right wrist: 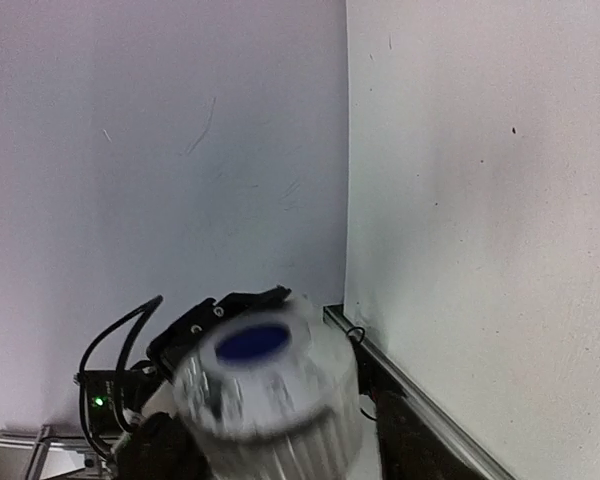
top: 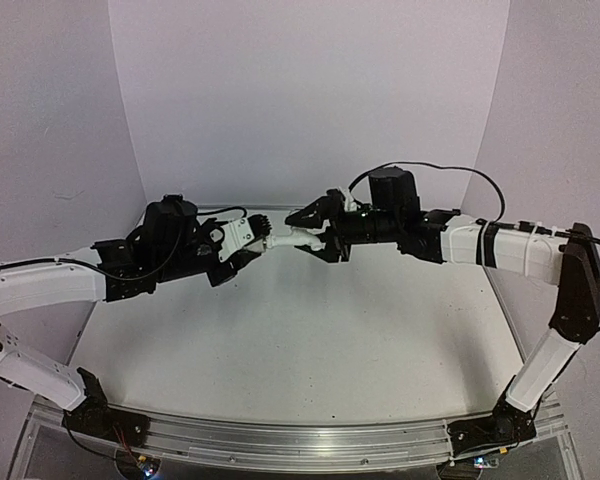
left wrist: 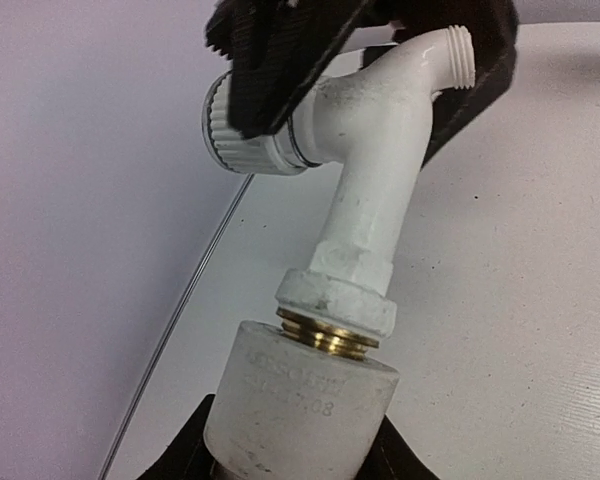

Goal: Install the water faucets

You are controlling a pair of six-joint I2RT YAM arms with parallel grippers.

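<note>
The white tap (left wrist: 365,200) hangs above the table between both arms. Its brass thread sits in the end of the white cylindrical fitting (left wrist: 300,400), with a few turns showing. My left gripper (left wrist: 295,450) is shut on that fitting. In the top view the left gripper (top: 252,242) holds the fitting (top: 242,236) and the tap (top: 295,239) points right into my right gripper (top: 325,235). In the right wrist view the right gripper (right wrist: 270,430) stands round the tap's blurred, blue-centred knob (right wrist: 265,390). A thin gap shows beside one finger, so it is open.
The white table (top: 280,330) lies well below both grippers, with white walls behind and at the sides. A metal rail (top: 300,440) runs along the near edge. A black cable (top: 430,168) loops over the right arm.
</note>
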